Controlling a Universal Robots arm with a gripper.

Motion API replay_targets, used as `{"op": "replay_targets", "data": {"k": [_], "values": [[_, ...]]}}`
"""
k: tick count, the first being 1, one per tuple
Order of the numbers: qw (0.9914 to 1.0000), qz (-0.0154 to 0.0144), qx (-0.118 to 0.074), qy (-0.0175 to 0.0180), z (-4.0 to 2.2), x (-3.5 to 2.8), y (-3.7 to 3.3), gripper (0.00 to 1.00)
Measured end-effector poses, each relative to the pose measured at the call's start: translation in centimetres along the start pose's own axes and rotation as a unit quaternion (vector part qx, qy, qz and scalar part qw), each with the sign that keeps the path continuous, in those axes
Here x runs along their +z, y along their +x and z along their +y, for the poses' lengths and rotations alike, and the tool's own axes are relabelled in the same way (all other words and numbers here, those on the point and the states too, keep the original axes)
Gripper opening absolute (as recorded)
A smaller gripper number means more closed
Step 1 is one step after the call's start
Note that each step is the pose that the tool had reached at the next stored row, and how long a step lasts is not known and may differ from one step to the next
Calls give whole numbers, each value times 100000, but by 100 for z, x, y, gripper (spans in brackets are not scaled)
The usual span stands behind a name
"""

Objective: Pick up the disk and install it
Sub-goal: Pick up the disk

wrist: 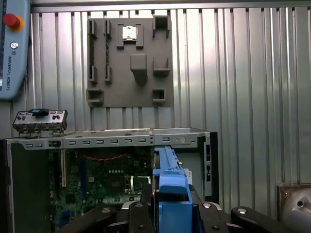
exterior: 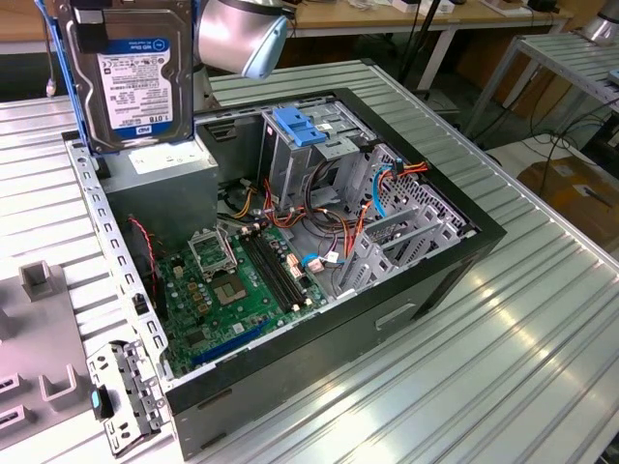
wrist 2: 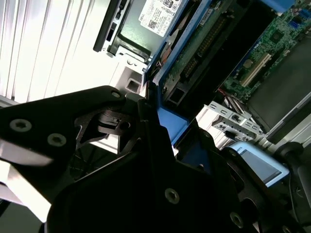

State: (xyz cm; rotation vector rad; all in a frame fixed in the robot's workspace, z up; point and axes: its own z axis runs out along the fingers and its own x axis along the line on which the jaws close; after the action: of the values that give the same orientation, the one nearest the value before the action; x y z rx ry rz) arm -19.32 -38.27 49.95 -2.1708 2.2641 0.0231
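My hand (wrist: 172, 211) is clamped on the disk (exterior: 135, 77), gripping its flat faces; it hangs upright, long axis vertical, above the open computer case (exterior: 319, 358); in the exterior view the drive cage (exterior: 290, 169) lies toward four o'clock from it.

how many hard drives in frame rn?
1: the disk, gripped in the pincer above the open case, at the exterior view's left. The drive cage could hide others.

Disk (exterior: 135, 77) top cut by exterior view's edge; in first wrist view hand (wrist: 170, 213) hides its end.
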Motion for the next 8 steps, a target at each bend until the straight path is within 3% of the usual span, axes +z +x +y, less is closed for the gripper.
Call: {"op": "replay_targets", "data": {"k": [8], "values": [[100000, 2, 140, -12, -110, -1, 34, 37]]}}
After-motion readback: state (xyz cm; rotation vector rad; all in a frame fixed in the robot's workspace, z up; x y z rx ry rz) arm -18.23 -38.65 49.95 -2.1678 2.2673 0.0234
